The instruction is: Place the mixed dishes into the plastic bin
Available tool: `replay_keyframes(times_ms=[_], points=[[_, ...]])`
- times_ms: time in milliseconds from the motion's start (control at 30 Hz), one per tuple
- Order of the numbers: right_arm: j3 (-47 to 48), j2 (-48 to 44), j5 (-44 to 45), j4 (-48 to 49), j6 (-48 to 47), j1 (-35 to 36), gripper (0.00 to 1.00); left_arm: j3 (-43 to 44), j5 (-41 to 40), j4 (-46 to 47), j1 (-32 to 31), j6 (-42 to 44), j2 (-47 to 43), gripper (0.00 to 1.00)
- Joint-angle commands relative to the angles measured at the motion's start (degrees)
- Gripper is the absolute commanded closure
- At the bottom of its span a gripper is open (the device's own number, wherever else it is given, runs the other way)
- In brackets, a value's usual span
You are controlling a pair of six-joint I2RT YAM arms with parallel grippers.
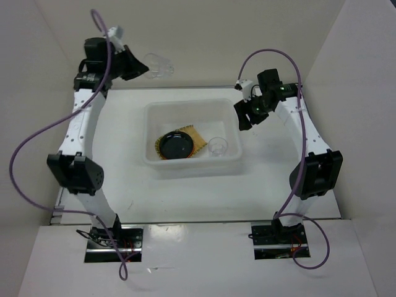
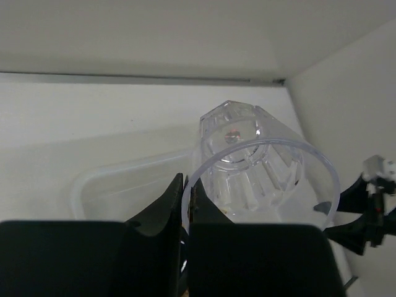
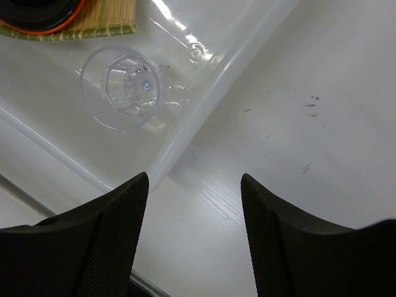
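**Left gripper [image 2: 185, 195] pinching a clear cup [image 2: 260, 164] by its rim, beyond the bin [image 1: 192, 106].**
We are seeing the right gripper [image 3: 193, 179] hanging open beside the bin's rim; inside, the black plate [image 1: 175, 146] is hiding most of the tray [image 1: 197, 134].

Centre frame in my left wrist view, the clear cup [image 2: 260, 167] looks like hard transparent plastic, glossy, with moulded facets around its base. The second cup [image 3: 120, 86], upper left in the right wrist view, is the same glassy plastic. The plastic bin [image 1: 185, 167] is milky translucent plastic, smooth with a soft sheen. Inside it, the bamboo tray [image 3: 108, 18] is woven slats, tan and dull. The black plate [image 1: 175, 145] shines glossy, and the orange plate [image 3: 62, 26] shows a smooth rim. The table [image 3: 297, 124] is matt white with faint grain and dark scuffs. The right gripper [image 3: 193, 179] has matt black plastic fingers [image 3: 105, 247] with a fine mesh texture.
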Motion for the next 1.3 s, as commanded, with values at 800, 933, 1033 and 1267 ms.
replay_keyframes(times_ms=[800,933,1033,1267], points=[[-3.9,-4.4,0.5,1.3,-0.3,-7.2,0.35,39.7,-27.3,-27.3,-32.6,11.9,42.9,1.00],[-3.9,-4.4,0.5,1.3,-0.3,-7.8,0.35,39.7,-27.9,-27.9,-33.3,11.9,44.9,1.00],[-3.4,-3.9,0.0,1.3,-0.3,-8.3,0.35,38.5,-28.6,-27.9,-33.3,11.4,45.5,0.94],[-3.4,-3.9,-0.6,0.8,-0.3,-8.8,0.35,38.5,-28.0,-27.9,-33.3,11.4,46.7,0.76]])
